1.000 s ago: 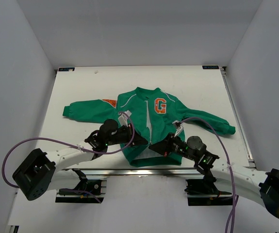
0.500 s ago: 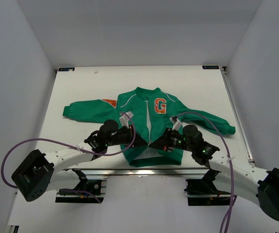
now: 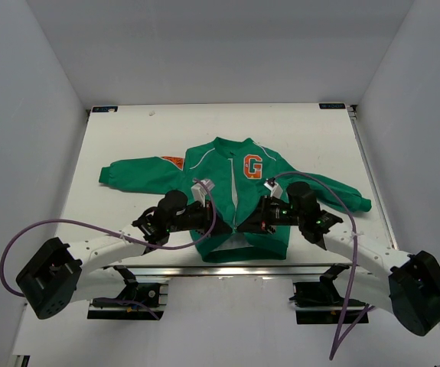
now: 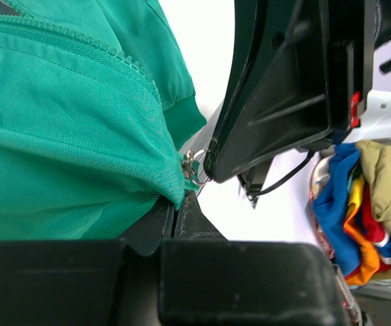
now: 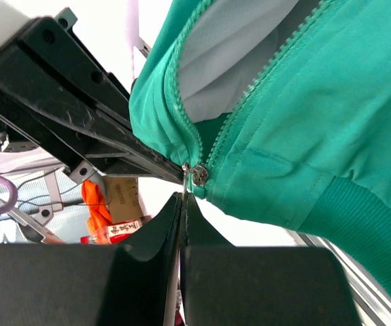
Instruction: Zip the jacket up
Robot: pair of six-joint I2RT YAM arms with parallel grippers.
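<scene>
The green jacket (image 3: 239, 187) with an orange "G" patch (image 3: 253, 166) lies flat on the white table (image 3: 143, 130), sleeves spread, its front open in a narrow strip. Both grippers meet at the lower front near the ribbed hem. My left gripper (image 3: 229, 227) is shut on the jacket's bottom edge (image 4: 168, 187) just beside the zipper slider (image 4: 191, 167). My right gripper (image 5: 183, 195) is shut on the thin metal zipper pull, with the slider (image 5: 198, 174) right above its tips. Above the slider the zipper teeth (image 5: 263, 75) part, and pale lining (image 5: 229, 47) shows between them.
A metal rail (image 3: 220, 269) runs along the table's near edge, under the hem. Purple cables (image 3: 89, 223) loop from both arms. White walls (image 3: 21, 138) close in three sides. The wrist views show colourful cloth (image 4: 348, 204) and an orange item (image 5: 98, 204) beyond the table.
The right arm's wrist has swung away from the near edge over the jacket's right side, its fingertips staying by the hem. The left arm has barely shifted.
</scene>
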